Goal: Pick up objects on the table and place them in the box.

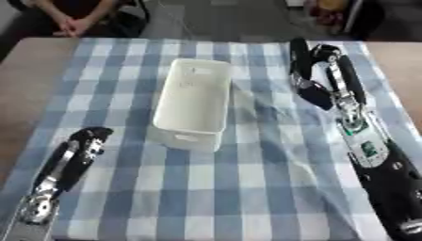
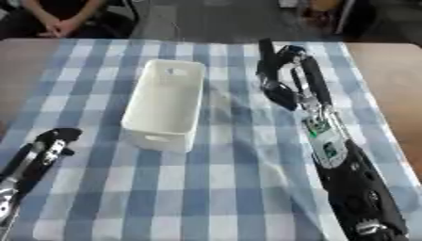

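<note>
I see the white box (image 1: pixel 194 104) mid-counter on the blue checked cloth (image 1: pixel 247 188), nothing visible inside. My right hand (image 1: pixel 317 70) reaches just right of it, fingers curled; whether they hold anything I cannot tell. My left hand (image 1: pixel 82 150) rests lower left, fingers relaxed.

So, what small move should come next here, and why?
Probably shift the right hand leftward over the white box. It is just right of the box, which looks empty, and no loose object shows on the checked cloth. Whether it carries anything I cannot tell. The left hand rests idle, lower left.
</note>
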Action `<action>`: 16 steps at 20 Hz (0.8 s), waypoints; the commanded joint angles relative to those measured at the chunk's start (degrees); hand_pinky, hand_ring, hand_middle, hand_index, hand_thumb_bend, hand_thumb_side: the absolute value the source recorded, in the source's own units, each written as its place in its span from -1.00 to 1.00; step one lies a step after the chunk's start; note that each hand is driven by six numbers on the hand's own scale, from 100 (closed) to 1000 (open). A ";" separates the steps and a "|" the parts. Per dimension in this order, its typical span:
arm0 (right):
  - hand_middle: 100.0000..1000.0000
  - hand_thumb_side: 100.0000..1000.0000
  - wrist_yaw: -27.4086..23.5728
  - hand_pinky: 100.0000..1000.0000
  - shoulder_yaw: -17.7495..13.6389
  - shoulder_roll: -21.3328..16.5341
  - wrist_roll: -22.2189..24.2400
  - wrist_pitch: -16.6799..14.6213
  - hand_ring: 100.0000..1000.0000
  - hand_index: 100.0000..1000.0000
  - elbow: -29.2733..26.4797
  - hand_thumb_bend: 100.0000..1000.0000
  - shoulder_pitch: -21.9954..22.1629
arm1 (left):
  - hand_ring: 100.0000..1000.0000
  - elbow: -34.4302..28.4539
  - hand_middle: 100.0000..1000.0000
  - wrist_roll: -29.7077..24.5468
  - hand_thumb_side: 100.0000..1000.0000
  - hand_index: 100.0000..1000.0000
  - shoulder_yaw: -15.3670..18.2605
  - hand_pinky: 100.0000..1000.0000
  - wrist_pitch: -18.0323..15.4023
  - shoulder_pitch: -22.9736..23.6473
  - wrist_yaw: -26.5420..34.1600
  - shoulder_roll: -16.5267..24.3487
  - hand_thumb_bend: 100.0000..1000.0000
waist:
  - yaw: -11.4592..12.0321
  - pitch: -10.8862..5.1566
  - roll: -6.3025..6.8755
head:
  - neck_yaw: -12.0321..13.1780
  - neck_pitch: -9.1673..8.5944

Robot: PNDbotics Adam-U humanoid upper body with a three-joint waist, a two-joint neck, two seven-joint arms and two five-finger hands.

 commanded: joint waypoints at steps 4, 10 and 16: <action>-0.03 -0.32 -0.61 0.37 0.55 -1.24 0.40 0.35 -0.03 -0.27 -1.69 -1.00 -1.55 | 0.54 -0.69 0.56 -0.05 1.00 0.58 -0.01 0.29 -0.10 -0.67 -0.18 0.62 1.00 | 0.10 -0.70 0.05 | -0.65 0.05; -0.02 -0.28 -0.20 0.38 1.95 -1.77 1.39 -0.20 -0.02 -0.27 -1.39 -1.00 -3.61 | 0.54 -0.64 0.56 -0.14 1.00 0.58 -0.06 0.29 -0.13 -0.69 -0.19 0.68 1.00 | 0.17 -0.73 0.01 | -0.69 0.05; 0.02 -0.20 1.18 0.40 5.88 -0.96 4.37 -2.58 0.02 -0.26 -0.25 -1.00 -9.97 | 0.54 -0.38 0.56 -0.52 1.00 0.58 -0.41 0.29 -0.26 -0.72 -0.21 0.60 1.00 | 0.26 -0.80 0.20 | -1.28 0.05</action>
